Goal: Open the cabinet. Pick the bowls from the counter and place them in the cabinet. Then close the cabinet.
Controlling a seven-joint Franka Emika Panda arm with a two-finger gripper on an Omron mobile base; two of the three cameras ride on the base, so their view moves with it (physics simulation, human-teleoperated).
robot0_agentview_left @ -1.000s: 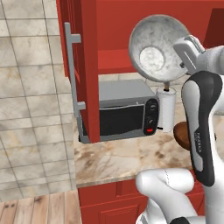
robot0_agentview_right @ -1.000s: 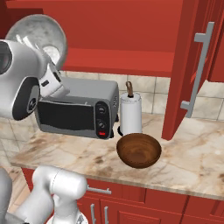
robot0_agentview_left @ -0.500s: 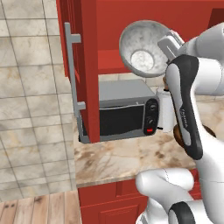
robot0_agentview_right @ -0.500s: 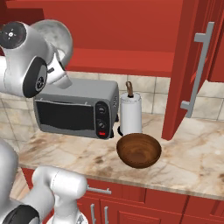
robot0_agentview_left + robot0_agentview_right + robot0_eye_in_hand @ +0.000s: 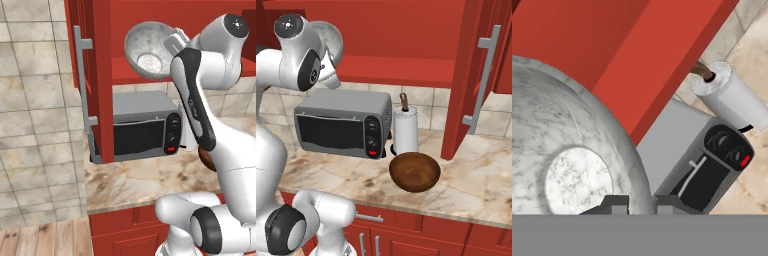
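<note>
My gripper [image 5: 175, 44] is shut on the rim of the speckled grey-white bowl [image 5: 149, 50] and holds it tilted, its hollow facing the camera, in front of the open cabinet at the height of the red inner shelf [image 5: 131, 76]. In the hand view the rim of this bowl [image 5: 567, 150] sits between the fingertips [image 5: 614, 204]. The dark brown bowl [image 5: 415, 171] stands on the counter [image 5: 481, 175] in front of the paper towel roll. In the left base view my arm hides most of the brown bowl [image 5: 205, 156]. Both cabinet doors stand open: the left door [image 5: 97, 75] and the right door [image 5: 471, 75].
A grey toaster oven [image 5: 343, 125] sits on the counter under the cabinet shelf, with a paper towel roll [image 5: 405, 130] to its right. The left door's long grey handle [image 5: 82, 85] juts out at the left. Red base cabinets [image 5: 421, 235] run below the counter edge.
The arm has carried the marble bowl leftward and in toward the cabinet shelf. The brown bowl, the toaster oven and the doors have not moved.
</note>
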